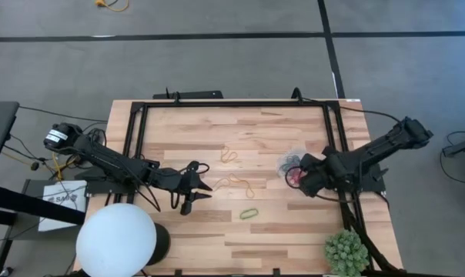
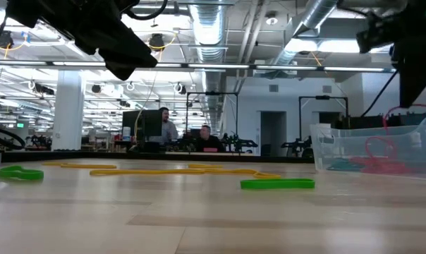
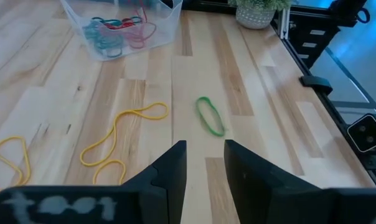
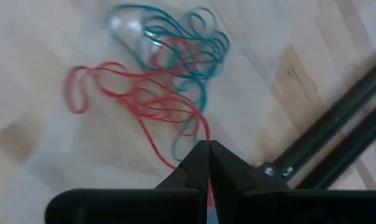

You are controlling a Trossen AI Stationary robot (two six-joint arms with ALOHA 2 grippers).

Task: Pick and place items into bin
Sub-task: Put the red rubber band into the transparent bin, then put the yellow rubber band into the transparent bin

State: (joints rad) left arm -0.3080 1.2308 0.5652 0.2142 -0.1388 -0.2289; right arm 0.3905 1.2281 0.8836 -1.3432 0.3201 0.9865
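My right gripper [image 1: 298, 178] hangs over the clear plastic bin [image 1: 289, 162] by the table's right side, shut on a red rubber band [image 4: 202, 133]. More red and teal bands [image 4: 175, 68] lie tangled in the bin [image 2: 372, 150]. My left gripper [image 3: 205, 158] is open above the table's near-left middle [image 1: 194, 192] and touches nothing. Ahead of it a green band [image 3: 210, 116] lies flat on the wood [image 1: 249, 214]. Yellow-orange bands [image 3: 122, 132] lie left of that, and another one [image 1: 231, 154] lies farther back. My right gripper pinches one strand of the red band [image 4: 205, 138] between its two shut fingertips, coming from above and pointing down into the bin. The band's free loops [image 4: 104, 84] trail down among the other bands on the bin floor, and a loop [image 2: 405, 116] rises above the bin's rim.
A white globe [image 1: 115, 240] stands at the near-left corner and a spiky green plant [image 1: 346, 251] at the near-right corner. A black frame [image 1: 334, 123] runs along the table's far and right sides. A second green band [image 2: 19, 173] shows in the low view.
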